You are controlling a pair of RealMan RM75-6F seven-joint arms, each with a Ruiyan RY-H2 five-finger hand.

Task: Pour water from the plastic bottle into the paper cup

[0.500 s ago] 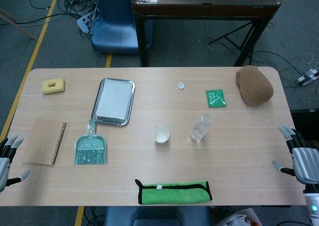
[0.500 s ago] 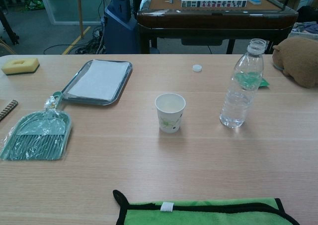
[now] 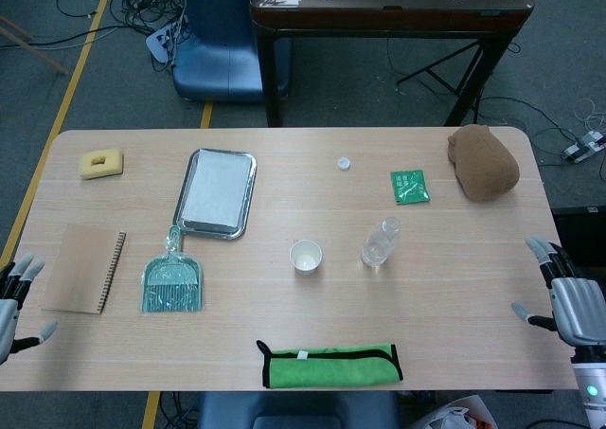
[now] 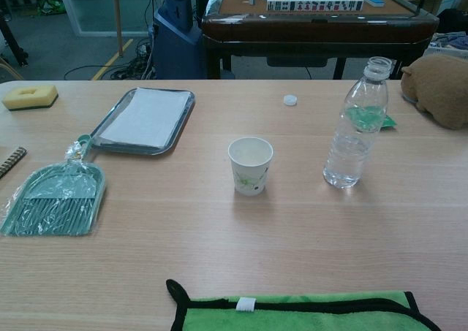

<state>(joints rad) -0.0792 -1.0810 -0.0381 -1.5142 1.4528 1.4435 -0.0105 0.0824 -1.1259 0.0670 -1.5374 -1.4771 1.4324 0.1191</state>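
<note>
A clear plastic bottle (image 3: pixel 380 243) (image 4: pixel 357 126) stands upright and uncapped near the table's middle, with a fair amount of water in it. To its left stands a white paper cup (image 3: pixel 305 257) (image 4: pixel 251 165), upright. The bottle's white cap (image 3: pixel 344 163) (image 4: pixel 290 100) lies farther back on the table. My left hand (image 3: pixel 11 301) hangs at the table's left edge, fingers apart and holding nothing. At the right edge my right hand (image 3: pixel 568 301) is also spread and empty, well away from the bottle. Neither hand shows in the chest view.
A metal tray (image 3: pixel 218 191), a green dustpan with brush (image 3: pixel 171 281), a notebook (image 3: pixel 83 268) and a yellow sponge (image 3: pixel 100 163) lie on the left. A green cloth (image 3: pixel 329 364) lies at the front edge. A green packet (image 3: pixel 409 186) and brown plush (image 3: pixel 483 161) sit back right.
My right hand has shifted slightly inward. Bottle, cup and left hand are unmoved.
</note>
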